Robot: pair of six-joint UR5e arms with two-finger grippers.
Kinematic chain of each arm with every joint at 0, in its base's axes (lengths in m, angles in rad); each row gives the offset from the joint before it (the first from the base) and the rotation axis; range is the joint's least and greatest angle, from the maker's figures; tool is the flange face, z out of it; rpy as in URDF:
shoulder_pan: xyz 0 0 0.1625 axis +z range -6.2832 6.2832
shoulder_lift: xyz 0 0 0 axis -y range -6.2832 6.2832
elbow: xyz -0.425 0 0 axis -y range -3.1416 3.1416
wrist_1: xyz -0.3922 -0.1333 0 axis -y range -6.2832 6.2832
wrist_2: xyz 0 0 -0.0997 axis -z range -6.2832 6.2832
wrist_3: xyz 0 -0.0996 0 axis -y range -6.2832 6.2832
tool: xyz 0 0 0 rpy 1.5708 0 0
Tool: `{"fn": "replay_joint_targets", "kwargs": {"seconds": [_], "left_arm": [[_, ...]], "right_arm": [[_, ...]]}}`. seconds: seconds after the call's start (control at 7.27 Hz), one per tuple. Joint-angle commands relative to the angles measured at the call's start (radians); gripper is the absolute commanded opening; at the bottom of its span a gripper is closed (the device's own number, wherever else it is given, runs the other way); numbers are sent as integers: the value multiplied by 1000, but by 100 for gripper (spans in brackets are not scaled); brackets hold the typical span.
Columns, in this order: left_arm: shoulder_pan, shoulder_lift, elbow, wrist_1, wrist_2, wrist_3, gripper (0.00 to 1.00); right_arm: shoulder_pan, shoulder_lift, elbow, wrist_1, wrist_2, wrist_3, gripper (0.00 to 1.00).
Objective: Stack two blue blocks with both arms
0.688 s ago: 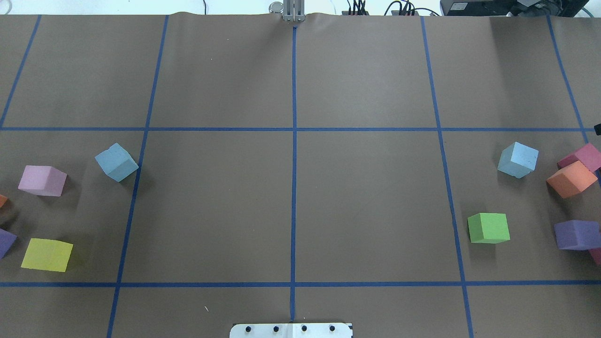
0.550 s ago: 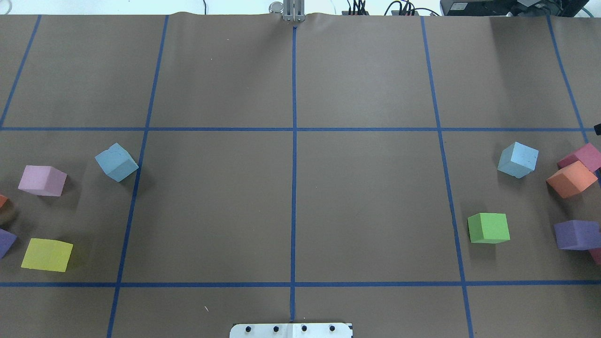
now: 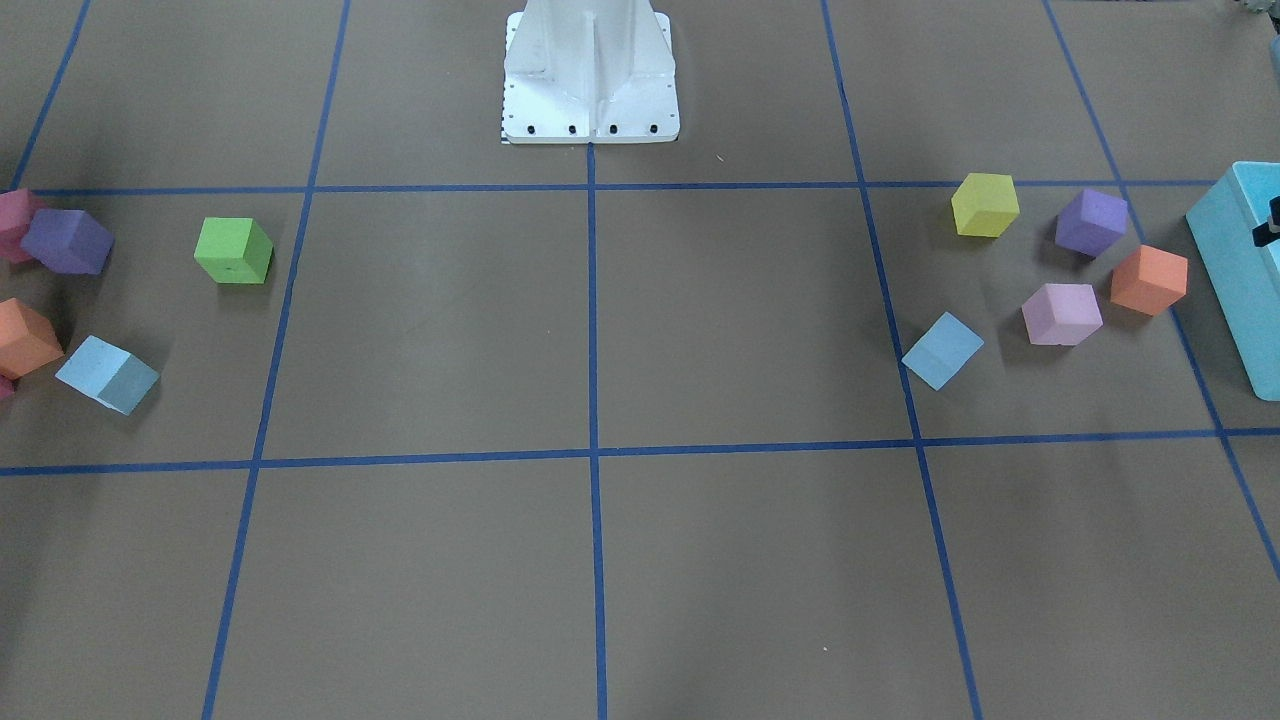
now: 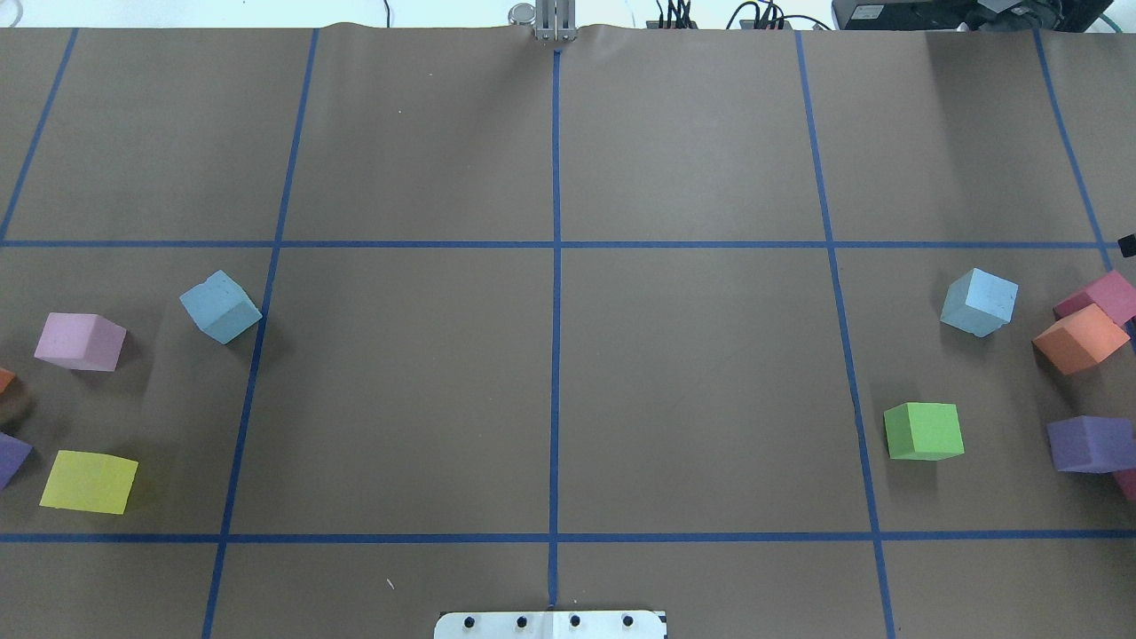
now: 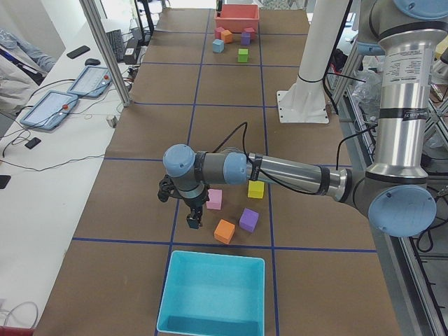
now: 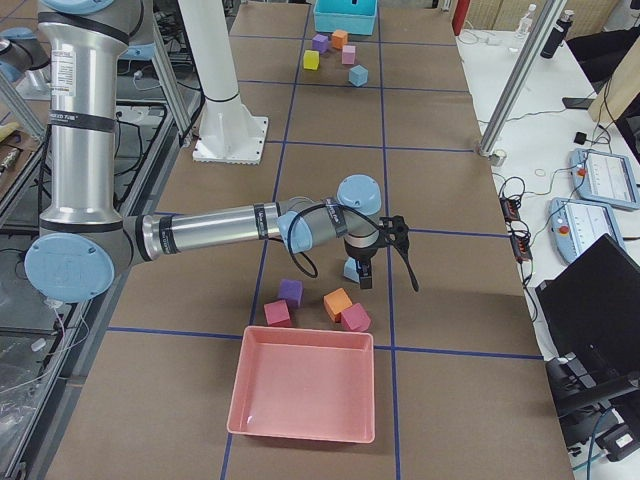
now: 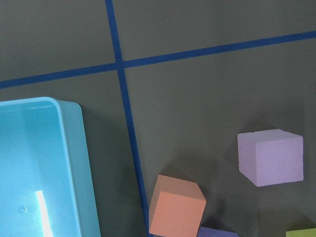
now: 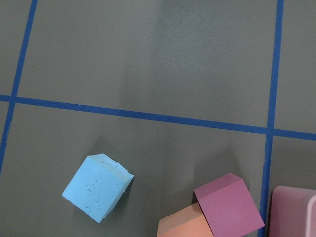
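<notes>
Exterior front-facing view: the left-side blue block [image 3: 942, 350] is shown flat on the table [image 3: 590, 560] at the view's right, near a pink block [image 3: 1062, 313]. The right-side blue block [image 3: 107, 374] is shown at the view's left. The two are well apart, and no stack is begun.

Overhead exterior view: both blocks are seen turned corner-on to the tape lines [image 4: 556, 355], one at each side of the table.

Exterior left view: the left gripper [image 5: 194, 222] is hung fingers-down over the coloured cluster by the turquoise bin [image 5: 210, 324]. Its opening cannot be told from this view. Its blue block is not made out, presumably hidden by the arm.

Exterior right view: the right gripper [image 6: 364, 272] is hung fingers-down, with a corner of its blue block showing just beside the fingers. Its opening cannot be told either.

Left wrist-mounted view: the bin, an orange block [image 7: 177, 205] and the pink block are framed; the blue block lies outside the frame.

Right wrist-mounted view: the right-side blue block is framed low and left, set diagonally, beside a magenta block [image 8: 228, 205]. The right gripper is therefore judged nearer its block. Being cubes, the blocks offer no long axis, so only a wrist turn to square the fingers is expected.
</notes>
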Motion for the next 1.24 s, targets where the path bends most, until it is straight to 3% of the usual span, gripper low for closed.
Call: {"fn": "replay_joint_targets", "kwargs": {"seconds": [0.0, 0.28, 0.55, 1.1], "left_arm": [[21, -42, -15, -52, -1, -147, 99], [131, -48, -18, -141, -1, -272, 99], [232, -47, -18, -310, 1, -473, 99], [336, -79, -52, -335, 15, -494, 99]], "right_arm": [[-43, 39, -2, 2, 18, -14, 100], [-86, 75, -18, 4, 23, -12, 100], [-169, 113, -19, 24, -64, -125, 100], [-240, 153, -22, 24, -105, -228, 100]]}}
